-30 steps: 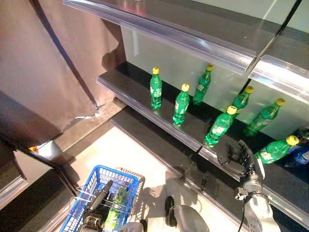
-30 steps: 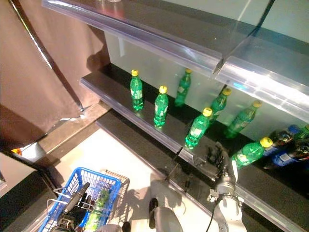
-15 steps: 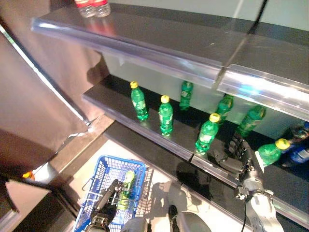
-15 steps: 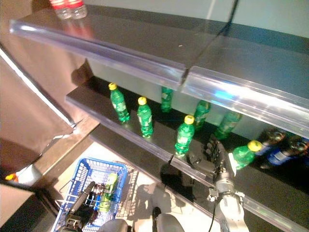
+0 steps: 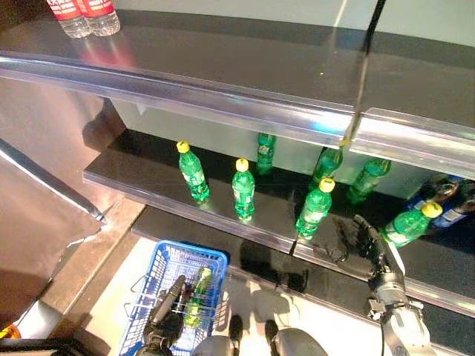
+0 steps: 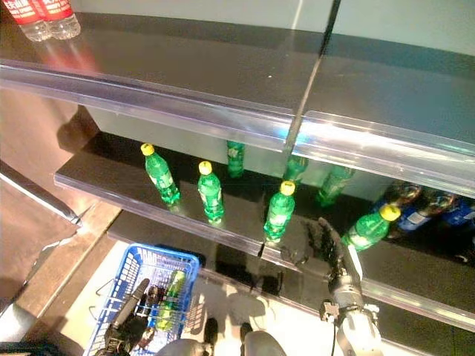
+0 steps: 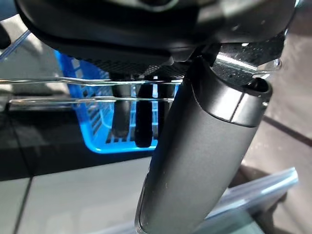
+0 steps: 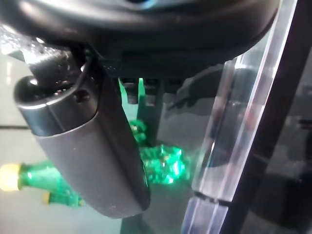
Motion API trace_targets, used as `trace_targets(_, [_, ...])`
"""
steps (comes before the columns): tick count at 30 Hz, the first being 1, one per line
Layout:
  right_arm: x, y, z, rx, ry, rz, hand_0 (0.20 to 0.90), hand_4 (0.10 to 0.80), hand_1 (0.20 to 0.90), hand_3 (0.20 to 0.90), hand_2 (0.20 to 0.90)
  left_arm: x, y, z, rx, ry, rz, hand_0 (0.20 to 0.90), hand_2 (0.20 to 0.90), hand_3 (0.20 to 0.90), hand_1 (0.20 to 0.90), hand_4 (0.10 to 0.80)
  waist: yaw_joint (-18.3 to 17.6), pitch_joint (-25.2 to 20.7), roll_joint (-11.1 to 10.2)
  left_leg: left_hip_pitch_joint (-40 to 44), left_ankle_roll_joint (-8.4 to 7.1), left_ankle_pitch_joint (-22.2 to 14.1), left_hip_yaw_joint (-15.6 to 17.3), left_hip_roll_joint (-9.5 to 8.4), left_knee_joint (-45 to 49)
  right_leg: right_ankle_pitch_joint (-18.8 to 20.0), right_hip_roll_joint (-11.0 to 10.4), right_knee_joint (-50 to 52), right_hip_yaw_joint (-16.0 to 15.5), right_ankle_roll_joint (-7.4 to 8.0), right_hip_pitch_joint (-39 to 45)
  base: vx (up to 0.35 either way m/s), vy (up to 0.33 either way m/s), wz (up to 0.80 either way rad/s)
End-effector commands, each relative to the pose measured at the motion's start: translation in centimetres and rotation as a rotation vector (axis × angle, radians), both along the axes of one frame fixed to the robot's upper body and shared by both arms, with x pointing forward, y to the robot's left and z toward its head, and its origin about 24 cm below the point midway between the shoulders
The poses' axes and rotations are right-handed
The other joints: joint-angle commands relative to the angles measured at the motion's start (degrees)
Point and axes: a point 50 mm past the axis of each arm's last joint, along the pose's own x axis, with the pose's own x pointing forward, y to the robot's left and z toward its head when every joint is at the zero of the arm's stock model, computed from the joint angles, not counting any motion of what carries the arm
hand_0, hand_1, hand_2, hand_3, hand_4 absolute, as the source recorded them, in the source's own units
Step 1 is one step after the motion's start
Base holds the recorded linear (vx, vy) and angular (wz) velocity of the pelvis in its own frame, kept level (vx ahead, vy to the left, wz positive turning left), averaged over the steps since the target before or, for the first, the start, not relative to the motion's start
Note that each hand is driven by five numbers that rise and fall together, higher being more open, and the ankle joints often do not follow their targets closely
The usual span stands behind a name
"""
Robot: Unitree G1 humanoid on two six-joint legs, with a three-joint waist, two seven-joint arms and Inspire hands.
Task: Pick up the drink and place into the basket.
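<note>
Several green drink bottles with yellow caps stand on the dark middle shelf [image 5: 148, 189]. One is just left of my right hand [image 5: 365, 239]. A green bottle [image 5: 404, 225] stands just right of that hand. The hand is open, fingers straight, at the shelf's front edge and holding nothing. The right wrist view shows green bottle plastic [image 8: 161, 163] past the thumb. My left hand [image 5: 165, 315] is shut on the wire handle of the blue basket [image 5: 193, 254] at the lower left. One green bottle [image 5: 197, 297] lies inside the basket.
A clear rail [image 5: 223, 89] fronts the upper shelf, where red-labelled bottles [image 5: 82, 15] stand at the far left. Dark bottles with blue labels [image 5: 445, 204] sit at the right end of the middle shelf. A lower dark ledge [image 5: 223, 245] runs under it.
The whole picture has shifted as the camera moved, showing more of the upper shelf. My right hand stays open at the shelf front between the two bottles. The left hand keeps the basket.
</note>
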Motion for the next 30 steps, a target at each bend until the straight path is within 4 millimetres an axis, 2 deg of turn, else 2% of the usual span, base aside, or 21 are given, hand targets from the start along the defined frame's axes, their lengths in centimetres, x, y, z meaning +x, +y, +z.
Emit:
trace_targets(1, [1.9,-0.7,3.9,-0.085,-0.197,0.07,0.9,0.8,0.9,0.9,0.9,3.9,5.2,5.8,0.272,-0.419,0.046,0.3,0.3,0.2,0.3,0.1,2.4,-5.3,-1.2,-4.0,-2.08,-2.4,0.4,-1.75,4.9,7.2,-1.7,-14.2,-5.6,3.06,7.8,0.025,0.076,0.05])
trace_targets(10, [1.7,-0.7,3.6,-0.094,-0.174,0.073,0.9,0.8,0.9,0.9,0.9,3.6,5.6,5.9,0.276,-0.417,0.058,0.3,0.3,0.2,0.3,0.1,2.4,-5.1,-1.0,-1.8,-0.86,-3.8,0.7,-2.05,5.4,7.9,-2.5,-13.0,-6.5,4.07,6.7,0.013,0.039,0.1])
trace_targets(17, [2.3,-1.1,4.2,-0.095,-0.2,0.052,0.9,0.8,0.9,0.9,0.9,3.9,6.0,6.2,0.281,-0.434,0.058,0.3,0.3,0.2,0.3,0.1,2.2,-2.9,-0.8,-3.1,-0.26,-4.3,1.1,-2.01,7.5,8.4,-2.5,-10.6,-6.2,4.76,3.8,-0.018,0.002,-0.03])
trace_targets(21, [3.8,-0.5,5.5,-0.097,-0.291,0.033,0.9,0.8,0.9,0.9,0.9,6.0,5.7,7.7,0.29,-0.521,0.054,0.3,0.3,0.2,0.3,0.1,2.1,0.7,-0.9,-7.5,-0.08,-4.1,1.5,-1.95,9.1,8.8,-2.2,-8.9,-5.7,5.06,-1.3,-0.247,-0.04,-0.06])
trace_targets(25, [5.7,0.9,7.2,-0.096,-0.418,0.015,0.9,0.8,0.9,0.9,0.9,9.1,5.5,10.1,0.303,-0.638,0.063,0.3,0.3,0.2,0.3,0.1,2.0,5.6,-1.0,-13.5,0.31,-3.8,1.9,-1.96,10.8,9.1,-1.4,-7.0,-4.7,5.0,-7.6,-0.3,-0.038,-0.09])
trace_targets(30, [6.4,1.7,8.4,-0.097,-0.498,0.0,0.9,0.8,0.9,0.9,0.9,10.7,5.0,11.8,0.305,-0.712,0.066,0.3,0.3,0.2,0.3,0.1,2.0,8.5,-1.1,-18.5,0.67,-3.7,2.2,-1.92,12.9,9.3,-0.8,-5.5,-3.8,4.95,-12.2,-0.197,-0.041,-0.16])
